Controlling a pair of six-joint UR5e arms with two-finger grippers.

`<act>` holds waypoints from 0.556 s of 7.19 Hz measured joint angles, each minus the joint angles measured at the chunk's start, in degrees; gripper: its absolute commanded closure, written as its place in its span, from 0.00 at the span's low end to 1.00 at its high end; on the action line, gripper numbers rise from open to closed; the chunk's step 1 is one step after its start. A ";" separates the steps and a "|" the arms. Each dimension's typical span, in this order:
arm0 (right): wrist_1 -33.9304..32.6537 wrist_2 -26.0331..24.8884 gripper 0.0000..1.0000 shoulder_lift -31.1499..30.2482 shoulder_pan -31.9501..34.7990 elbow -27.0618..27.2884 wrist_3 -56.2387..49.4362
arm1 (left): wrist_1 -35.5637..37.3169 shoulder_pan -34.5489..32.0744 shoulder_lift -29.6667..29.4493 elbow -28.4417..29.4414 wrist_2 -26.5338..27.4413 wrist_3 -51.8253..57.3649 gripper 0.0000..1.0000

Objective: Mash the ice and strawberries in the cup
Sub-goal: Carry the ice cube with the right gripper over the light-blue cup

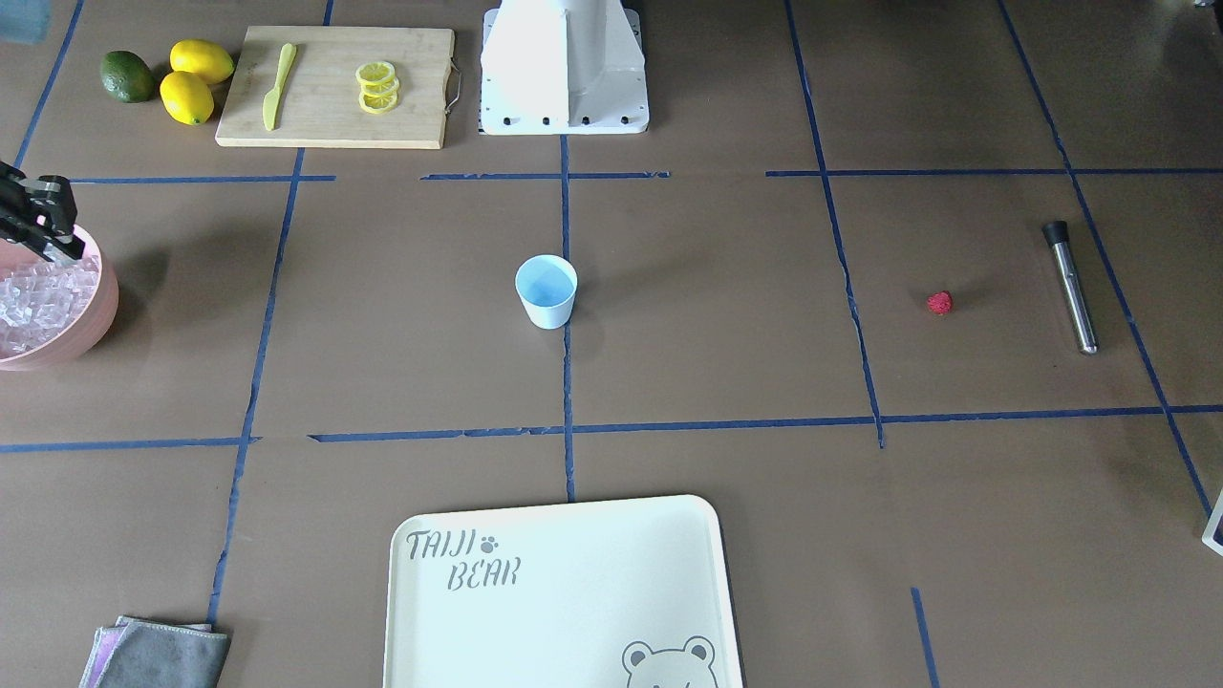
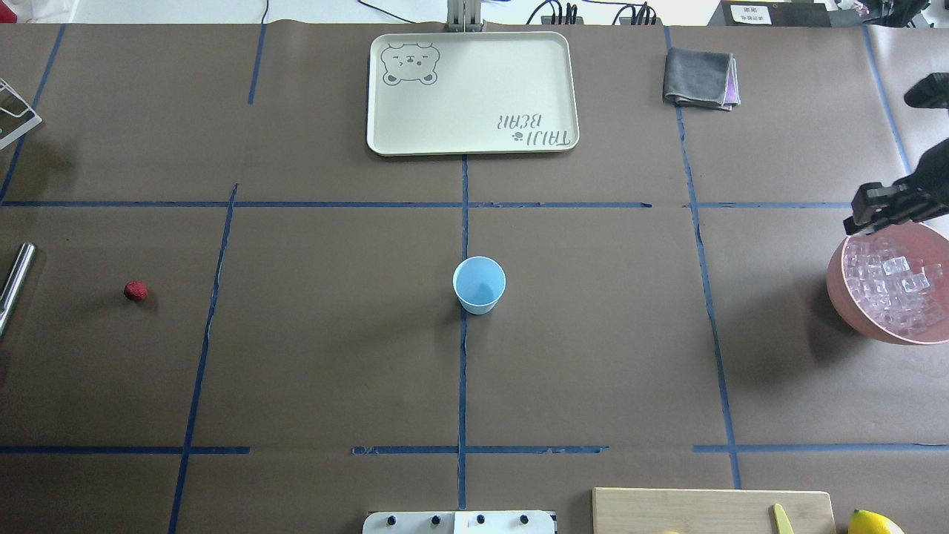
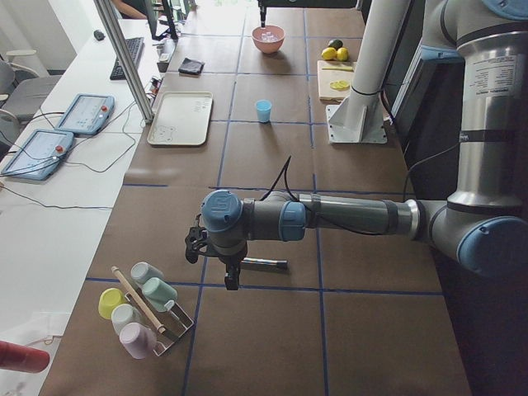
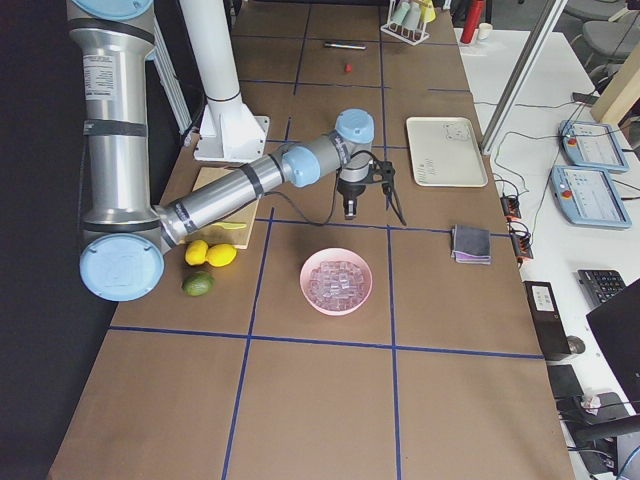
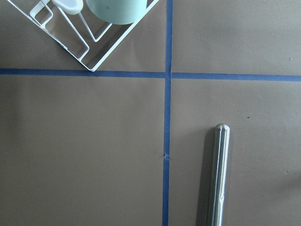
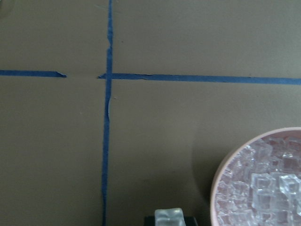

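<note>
The light blue cup (image 1: pixel 547 291) (image 2: pixel 479 284) stands upright mid-table with nothing visible in it. Ice (image 2: pixel 893 285) (image 1: pixel 38 296) fills a pink bowl (image 2: pixel 844 297) at the table's end on my right. My right gripper (image 2: pixel 860 221) (image 1: pixel 59 247) hangs over the bowl's far rim, shut on one ice cube (image 6: pixel 168 216). A single red strawberry (image 1: pixel 940 303) (image 2: pixel 136 291) lies on my left half. Only the exterior left view shows my left gripper (image 3: pixel 232 279), high above the table by a steel muddler (image 5: pixel 216 174) (image 1: pixel 1070 287). I cannot tell whether it is open or shut.
A cream tray (image 2: pixel 474 141) and a folded grey cloth (image 2: pixel 698 78) lie at the far edge. A cutting board (image 1: pixel 334 124) holds lemon slices and a yellow knife, with lemons and an avocado (image 1: pixel 127 76) beside it. A white cup rack (image 3: pixel 144 309) stands near my left gripper.
</note>
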 measured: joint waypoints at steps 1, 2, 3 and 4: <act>-3.76 -0.41 1.00 6.76 -3.52 -0.49 3.98 | 0.00 0.02 -0.04 -0.07 0.00 -0.02 0.00; -6.44 -1.59 1.00 14.08 -7.92 -1.82 10.57 | 0.00 0.03 -0.06 -0.13 0.00 -0.06 0.00; -7.94 -4.95 1.00 21.02 -13.33 -3.92 18.17 | 0.00 0.03 -0.22 -0.15 0.00 -0.09 0.00; -8.50 -9.95 1.00 27.38 -19.14 -7.03 25.15 | 0.00 0.03 -0.48 -0.14 0.00 -0.29 0.00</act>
